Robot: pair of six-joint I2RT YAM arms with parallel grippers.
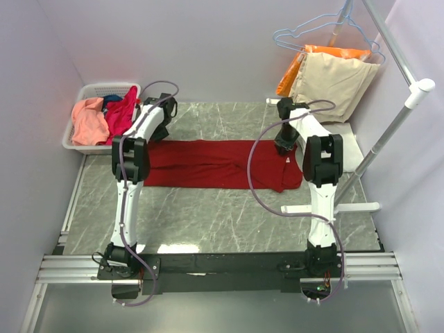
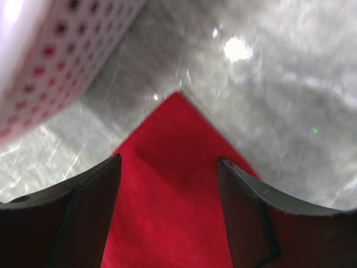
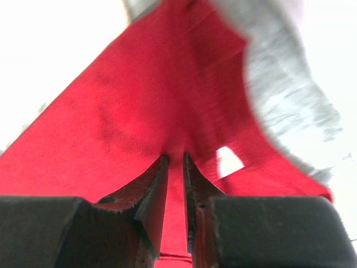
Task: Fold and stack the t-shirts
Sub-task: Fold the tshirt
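Your red shirt [image 1: 208, 165] lies across the counter [image 1: 208, 229] as a long band, seemingly half-folded, with your right claw [image 3: 174, 159] nearly shut over its right end and your left claw [image 2: 170, 167] spread wide over its left corner, while other shirts [image 1: 104, 116] sit in the basket [image 1: 82, 90], nothing stacked.

White perforated basket [image 1: 78, 133] at the far-left corner of the grey marble-look table [image 1: 208, 215]; its dotted wall [image 2: 50, 61] also fills the top-left of the left wrist view, blurred. Far right: slanted metal rack pole [image 1: 390, 130] with a white joint on top and a white foot bar [image 1: 331, 207] lying on the table. Wire hangers [image 1: 305, 31] up there carry a beige garment [image 1: 334, 83] in front of an orange one [image 1: 291, 73]; aluminium rails [image 1: 222, 267] run along the near edge.
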